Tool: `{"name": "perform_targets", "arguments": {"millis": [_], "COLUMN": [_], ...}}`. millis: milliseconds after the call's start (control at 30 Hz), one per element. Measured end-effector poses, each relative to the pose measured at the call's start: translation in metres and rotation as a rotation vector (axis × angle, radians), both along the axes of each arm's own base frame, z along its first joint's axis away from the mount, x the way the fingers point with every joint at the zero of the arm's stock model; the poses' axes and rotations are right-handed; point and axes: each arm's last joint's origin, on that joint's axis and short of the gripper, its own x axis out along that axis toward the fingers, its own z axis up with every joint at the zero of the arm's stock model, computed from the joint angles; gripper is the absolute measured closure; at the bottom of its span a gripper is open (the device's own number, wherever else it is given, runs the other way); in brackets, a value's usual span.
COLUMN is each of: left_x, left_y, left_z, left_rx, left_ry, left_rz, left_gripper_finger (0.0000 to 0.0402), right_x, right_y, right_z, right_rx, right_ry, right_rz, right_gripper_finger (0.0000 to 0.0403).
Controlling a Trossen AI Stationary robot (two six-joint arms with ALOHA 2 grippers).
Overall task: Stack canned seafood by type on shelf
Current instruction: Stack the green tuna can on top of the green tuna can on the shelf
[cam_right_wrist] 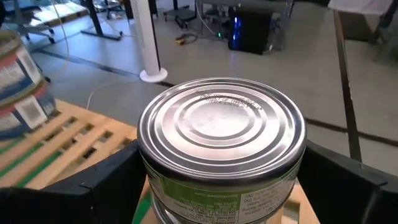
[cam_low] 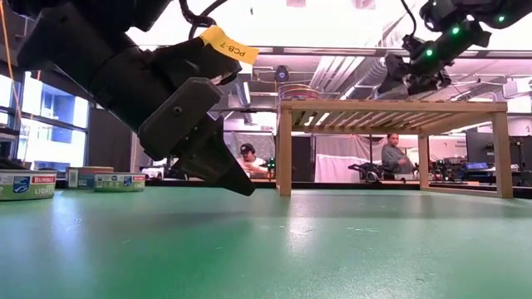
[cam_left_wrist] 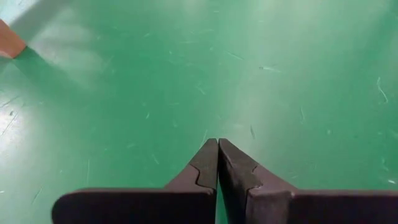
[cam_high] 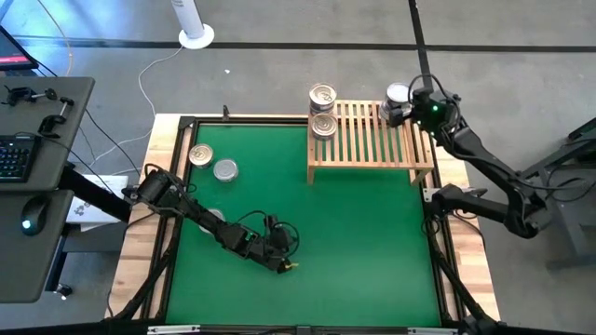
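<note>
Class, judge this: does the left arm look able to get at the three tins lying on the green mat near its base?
Probably yes. The left gripper hangs shut above bare mat, and nothing lies between it and the three tins; it must open first.

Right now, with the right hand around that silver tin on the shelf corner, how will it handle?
The tin looks rigid, so squeezing shouldn't dent it. Its smooth sides could slip in the right hand. Squat and flat-topped, it probably won't tip on the shelf.

Silver tins (cam_high: pixel 323 110) stacked on slatted shelf (cam_high: pixel 368 138); three (cam_high: pixel 213 163) on mat.
</note>
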Motion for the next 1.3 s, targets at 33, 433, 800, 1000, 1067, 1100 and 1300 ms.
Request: {"name": "perform_targets", "arguments": {"millis": [33,433,800,1000,1067,1100,1300], "left_x": [0.0,0.0,0.001,0.001,0.001,0.001,0.001], "left_y": [0.0,0.0,-0.001,-0.001,-0.001,-0.001,-0.001], "left_z": [0.0,0.0,0.002,0.002,0.002,0.002,0.002], "left_rx": [0.003,0.001,-0.004,-0.004,-0.005,-0.005,-0.005], "left_ry": [0.001,-0.003,-0.014,-0.014,-0.015,-0.015,-0.016], "left_rz": [-0.003,-0.004,-0.004,-0.004,-0.004,-0.004,-0.004], "left_gripper_finger": [0.0401,0.0402,0.0401,0.0401,0.0401,0.0401,0.0402], "right_x": [-0.001,-0.002,-0.003,-0.003,-0.003,-0.003,-0.002], "right_y": [0.0,-0.001,0.0,0.001,0.001,0.001,0.001], "right_z": [-0.003,-0.015,-0.017,-0.019,-0.019,-0.019,-0.018], "right_rx": [0.009,0.047,0.069,0.073,0.076,0.076,0.085], "right_ry": [0.004,-0.006,0.009,0.036,0.034,0.033,-0.001], "right_rz": [-0.003,0.031,0.029,0.029,0.032,0.036,0.063], "right_gripper_finger": [0.0042,0.0042,0.0021,0.0019,0.0019,0.0019,0.0018]}}
